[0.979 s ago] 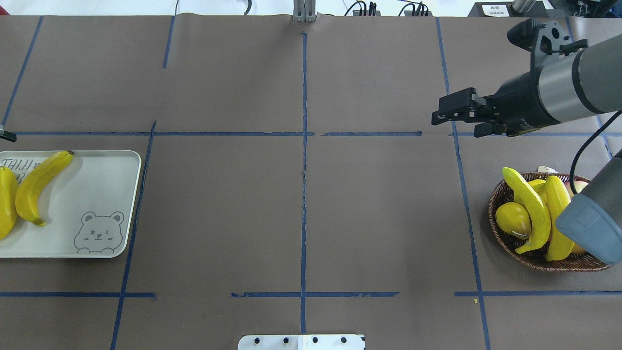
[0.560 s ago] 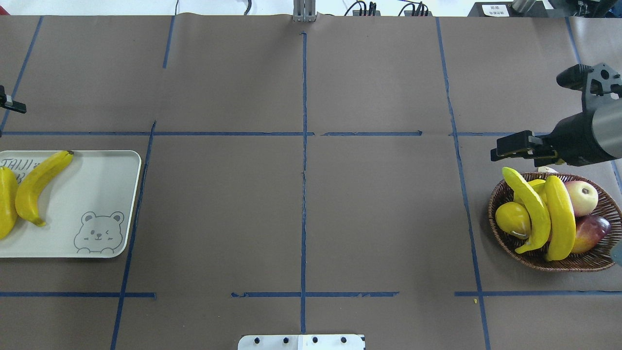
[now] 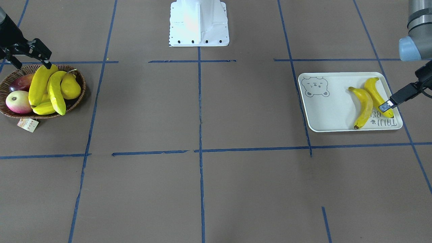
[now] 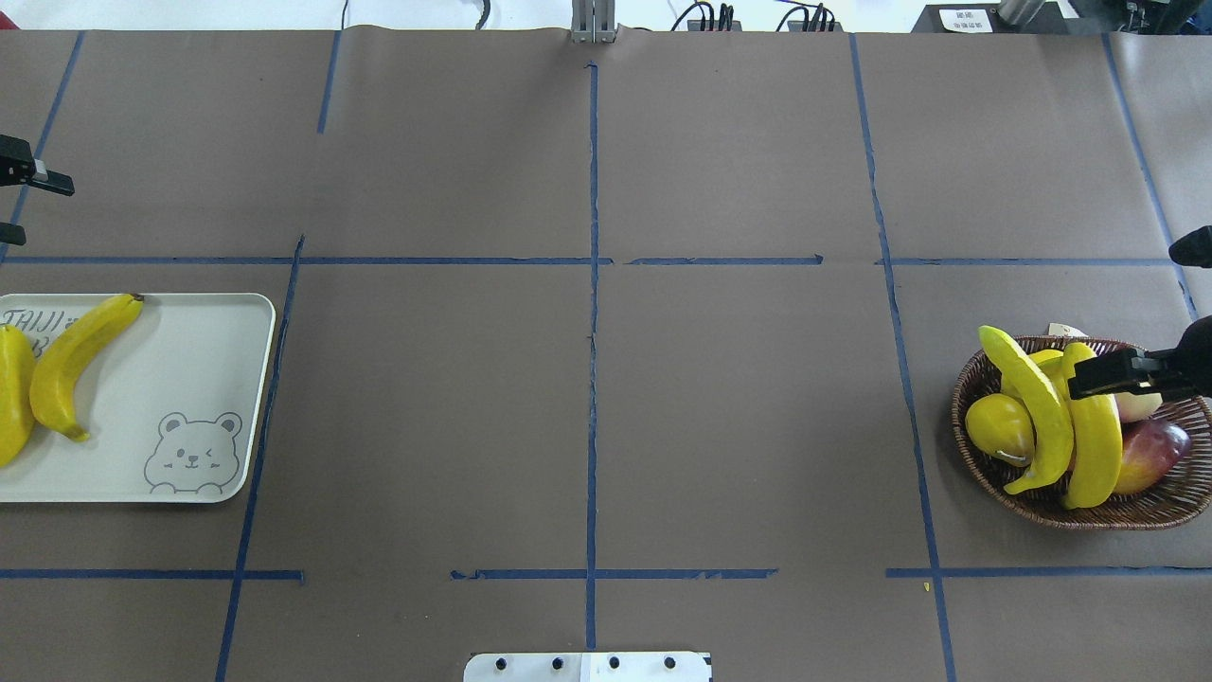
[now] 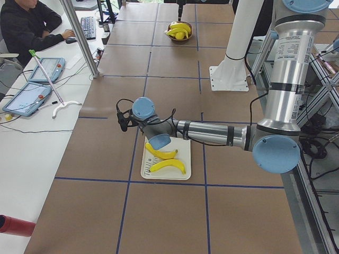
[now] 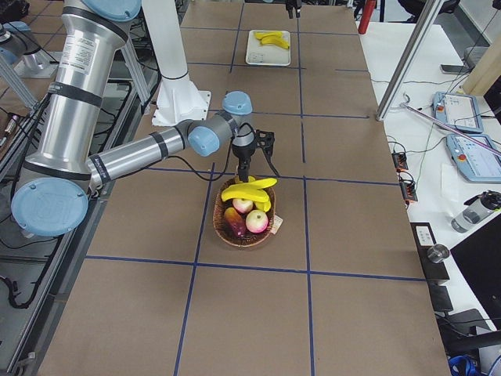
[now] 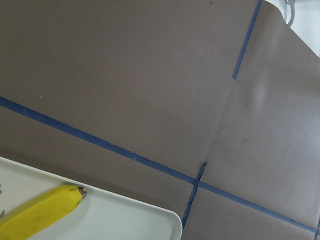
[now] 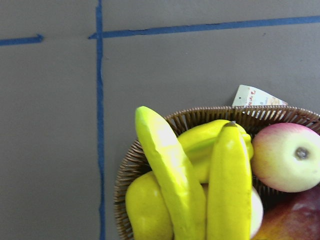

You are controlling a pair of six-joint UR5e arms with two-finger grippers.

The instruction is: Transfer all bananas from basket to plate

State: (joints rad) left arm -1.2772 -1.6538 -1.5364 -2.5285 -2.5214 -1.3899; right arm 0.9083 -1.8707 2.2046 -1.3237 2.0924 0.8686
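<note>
Hovering spread and empty over the far ends of two bananas (image 4: 1094,445) in the basket (image 4: 1042,507), the right gripper (image 4: 1084,379) is nearest; their long axes run toward the robot. The left gripper (image 4: 28,206), likewise spread and empty, hangs beyond the plate (image 4: 189,379).

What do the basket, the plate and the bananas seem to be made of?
Basket: woven wicker or rattan, matt brown; crossing strands show.
Plate: likely plastic or melamine, smooth pale grey with a printed bear.
Bananas: probably plastic imitations, evenly bright and glossy, though unsure.
</note>
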